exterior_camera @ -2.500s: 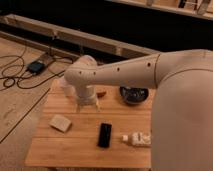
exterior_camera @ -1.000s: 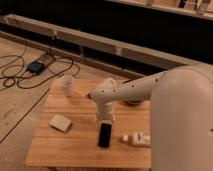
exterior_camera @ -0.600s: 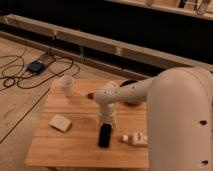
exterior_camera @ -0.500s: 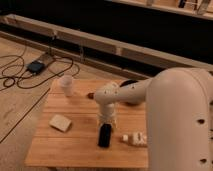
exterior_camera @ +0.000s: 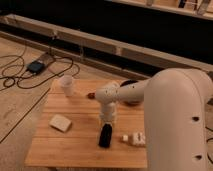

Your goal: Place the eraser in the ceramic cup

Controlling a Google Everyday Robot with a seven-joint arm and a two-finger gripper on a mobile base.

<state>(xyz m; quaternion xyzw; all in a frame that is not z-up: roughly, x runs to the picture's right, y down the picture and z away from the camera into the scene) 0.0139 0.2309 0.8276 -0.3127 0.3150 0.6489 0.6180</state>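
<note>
The eraser [exterior_camera: 105, 136] lies flat on the wooden tabletop [exterior_camera: 75, 150], a little right of the middle and in the near half, with its long side running from far to near. Its near end is close to the near edge of the tabletop but does not reach it. There is bare wood on its left side. On its right side a small white bottle-like thing [exterior_camera: 134, 139] lies near it, without touching. The gripper [exterior_camera: 106, 125] comes down from above onto the far end of the eraser, and the jaws are clenched there, grasping the eraser, which rests on the wood. The pale beige block [exterior_camera: 60, 122] lies to the left, well apart, toward the left edge. The ceramic cup [exterior_camera: 66, 85] stands upright near the far left corner, well apart from the eraser, and between them the wood is open. What is inside the cup I cannot tell. A dark round bowl [exterior_camera: 131, 84] stands at the far side, mostly hidden behind the white arm [exterior_camera: 170, 110], so its content also cannot be told. The arm fills the right part of the scene.
</note>
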